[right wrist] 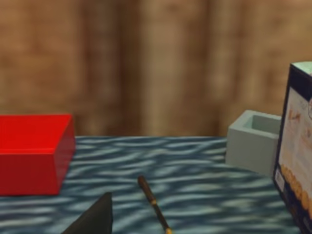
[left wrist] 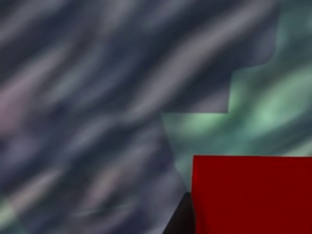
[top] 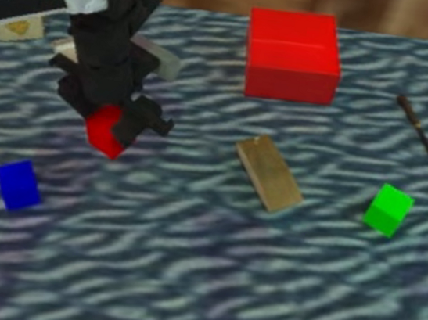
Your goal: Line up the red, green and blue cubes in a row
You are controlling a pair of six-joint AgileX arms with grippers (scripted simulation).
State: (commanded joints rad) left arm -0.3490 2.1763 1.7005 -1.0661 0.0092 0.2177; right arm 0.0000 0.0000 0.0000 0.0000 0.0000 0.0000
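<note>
My left gripper (top: 119,128) hangs over the left part of the table, shut on the red cube (top: 105,131), which is tilted and looks raised a little off the cloth. The red cube (left wrist: 251,195) fills the left wrist view's corner, with one dark finger (left wrist: 183,219) against its side. The blue cube (top: 18,185) lies at the front left, apart from the gripper. At the right of the table rests the green cube (top: 389,209). My right arm is outside the top view; a dark part of my right gripper (right wrist: 97,219) shows in its wrist view.
A large red box (top: 292,56) stands at the back middle. A tan wooden block (top: 268,173) lies mid-table, a thin brush (top: 420,132) at the back right, a cream cube (top: 18,26) at the back left. The right wrist view shows a grey open box (right wrist: 251,141) and a printed carton (right wrist: 295,146).
</note>
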